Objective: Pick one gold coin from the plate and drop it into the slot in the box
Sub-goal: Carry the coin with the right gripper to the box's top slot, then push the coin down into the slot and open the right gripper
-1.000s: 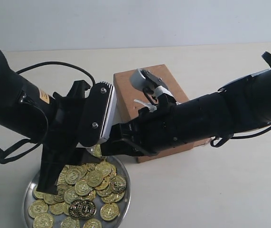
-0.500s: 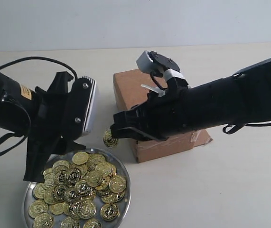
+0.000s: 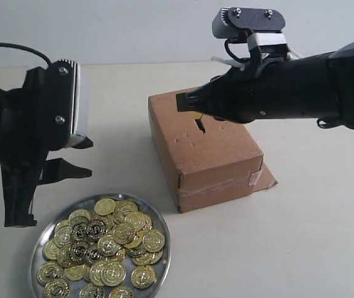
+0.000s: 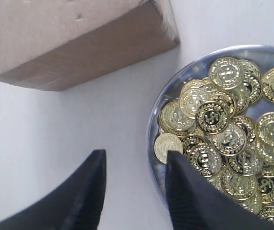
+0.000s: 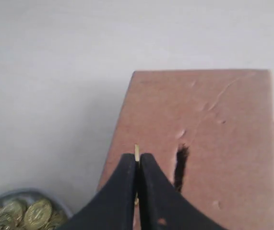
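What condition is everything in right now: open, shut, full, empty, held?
Brown cardboard box: closed, taped at one end, flap loose at base.
Dark ragged slot in its top: coin not yet in.
Round silver metal plate: heaped with gold coins.
Single gold coin: pinched on edge, above the box beside the slot.
Right arm's black fingers: shut on that coin.
Left arm's black fingers: open, empty.

The plate [image 3: 166, 248] was cut off by the exterior view's lower edge and by the left wrist view's border. There the box [image 4: 79, 28] was cropped too, and the left end effector [image 4: 136, 155] covered part of the rim. The coin [image 5: 137, 150] in the right end effector [image 5: 137, 157] showed only a thin edge, its face hidden between the fingers.
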